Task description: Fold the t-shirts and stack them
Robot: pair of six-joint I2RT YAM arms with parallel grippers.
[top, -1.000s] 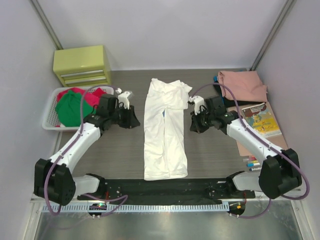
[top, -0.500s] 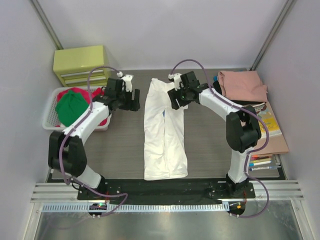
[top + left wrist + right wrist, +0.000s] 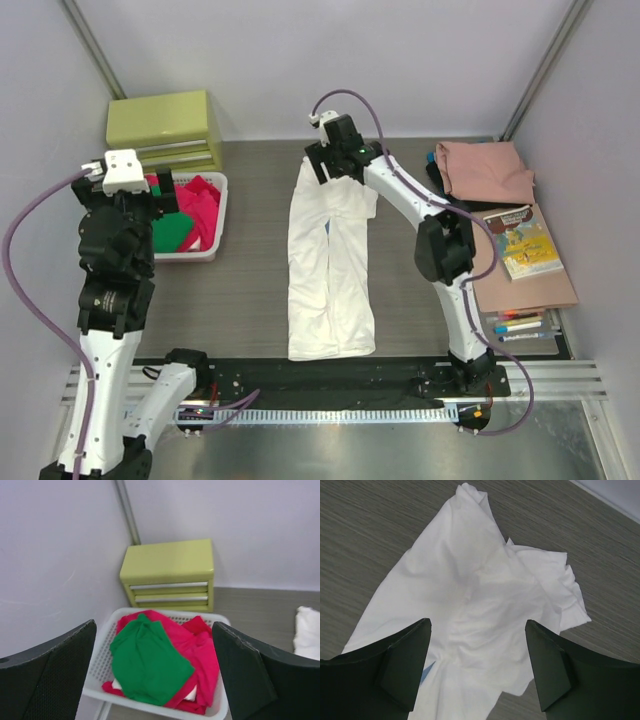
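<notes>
White shirt [image 3: 330, 265] lies as a long strip mid-bench [image 3: 250, 300]. The right claw [image 3: 330, 172] hangs over its far end, so I'd pinch that edge flat and carry it squarely to the near hem.

Left wrist: the left claw [image 3: 154, 630], spread and empty, faces a basket [image 3: 100, 667] holding a green shirt [image 3: 147, 665] on red shirts [image 3: 202, 650].

Right wrist: the right claw is spread with nothing pinched, above the rumpled far end, which wants smoothing first.

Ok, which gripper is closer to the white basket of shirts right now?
Left. The left gripper is right at the white slotted basket, looking into it. The right gripper hangs over the far end of the white t-shirt, mid-table, well clear of the basket.
</notes>
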